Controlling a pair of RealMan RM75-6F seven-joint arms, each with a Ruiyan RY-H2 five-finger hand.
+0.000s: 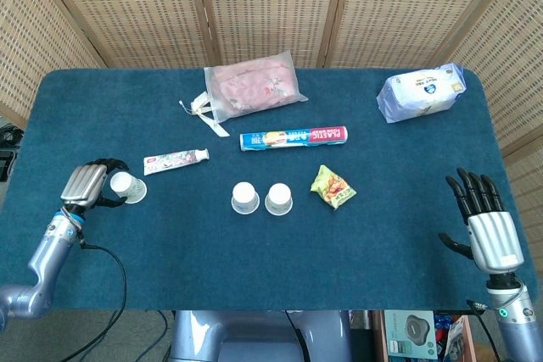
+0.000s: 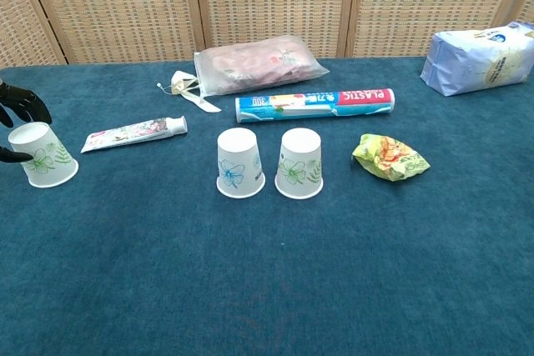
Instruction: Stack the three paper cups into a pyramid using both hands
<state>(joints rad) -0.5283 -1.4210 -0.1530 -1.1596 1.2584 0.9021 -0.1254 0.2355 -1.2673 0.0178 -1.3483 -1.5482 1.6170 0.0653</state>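
- At nine o'clock on the desk (image 1: pixel 254 252), my left hand (image 1: pixel 87 184) curls its fingers around the far-left cup (image 1: pixel 126 186), which stands upside down; I can't tell if they touch.
- At the centre, two upside-down cups (image 2: pixel 240 163) (image 2: pixel 299 163) stand just beside each other.
- At four o'clock, my right hand (image 1: pixel 486 225) is spread wide, holding nothing.
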